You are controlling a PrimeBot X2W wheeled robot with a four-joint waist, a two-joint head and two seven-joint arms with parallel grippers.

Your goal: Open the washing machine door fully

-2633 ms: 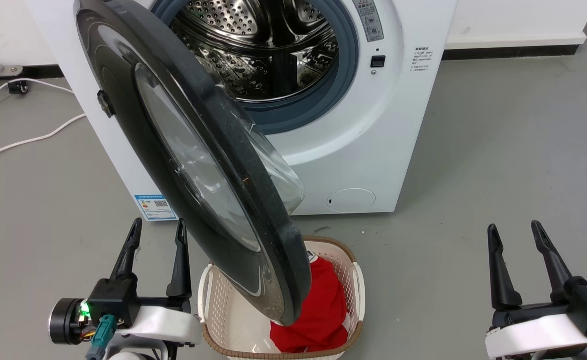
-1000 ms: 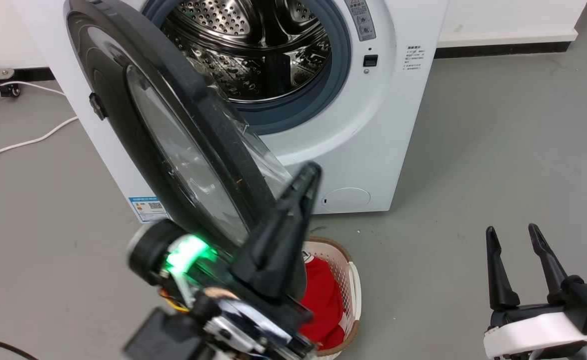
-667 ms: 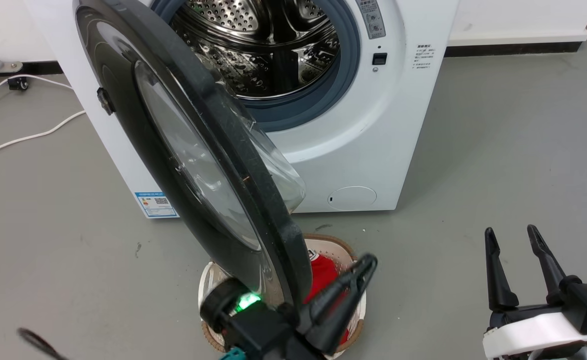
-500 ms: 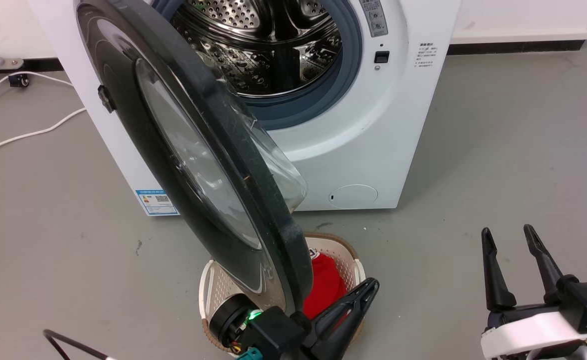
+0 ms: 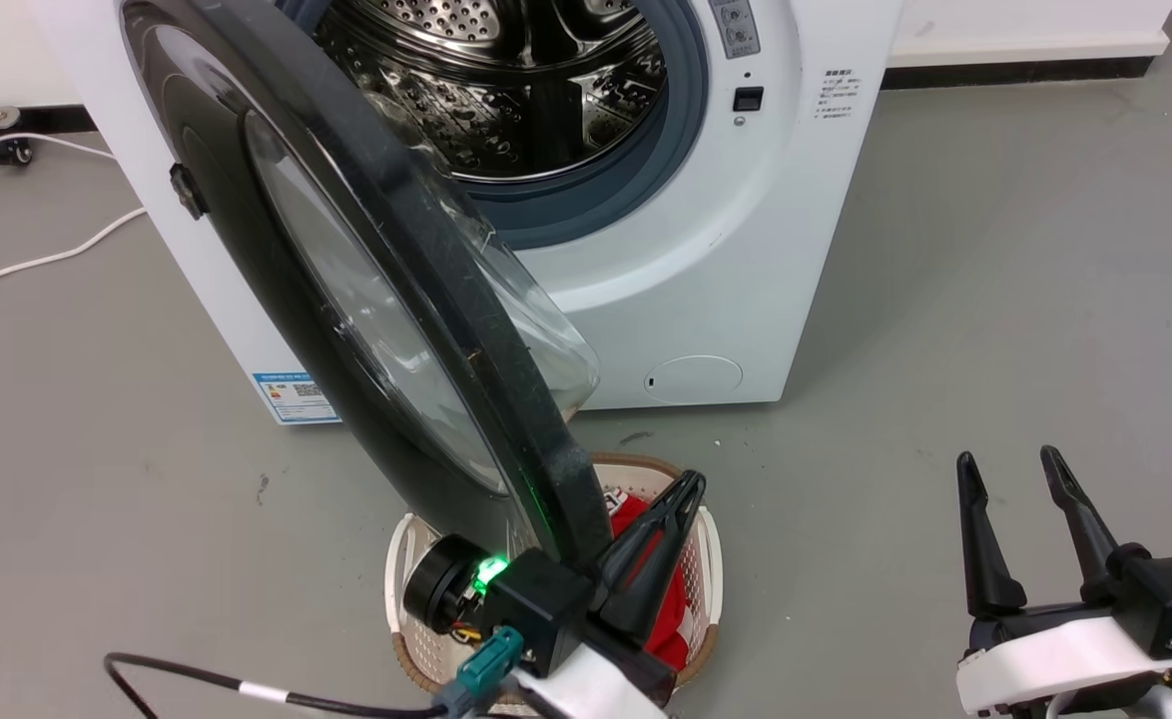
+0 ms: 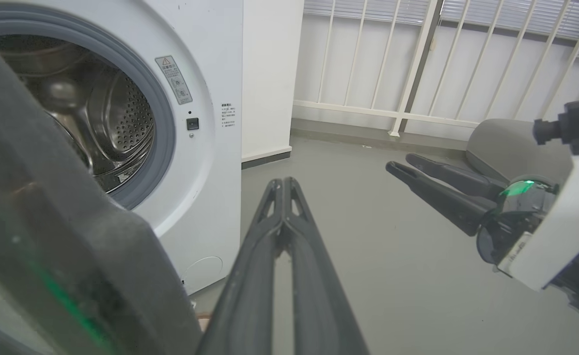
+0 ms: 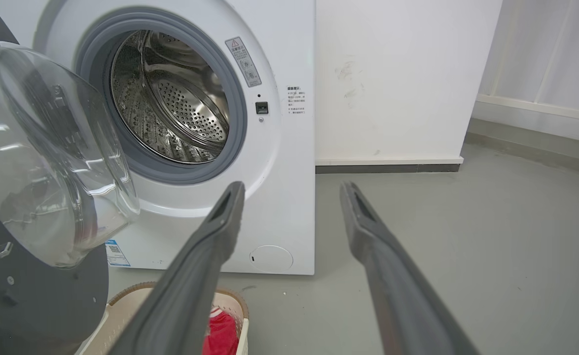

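Note:
The white washing machine point(image 5: 746, 250) stands with its steel drum showing. The washing machine door point(image 5: 277, 260), a glossy black disc with a clear glass bowl point(image 7: 48, 148), hangs partly open, its free edge low over a basket. My left gripper point(image 5: 688, 489) is shut with nothing in it. It lies close beside the door's lower rim point(image 6: 72, 256) on the inner, drum side; I cannot tell if they touch. In the left wrist view its shut fingertips point(image 6: 282, 183) point past the machine front point(image 6: 210, 148). My right gripper point(image 5: 1007, 461) is open and apart at the lower right.
A cream laundry basket point(image 5: 401, 569) with red cloth point(image 7: 218, 325) sits on the floor under the door's edge. White cables point(image 5: 37, 260) lie at the far left. A white railing point(image 6: 417, 64) and grey floor lie to the machine's right.
My left gripper was open at the lower left, outside the door. It has shut and swung across to the door's inner side by its lower rim. The door's angle looks unchanged.

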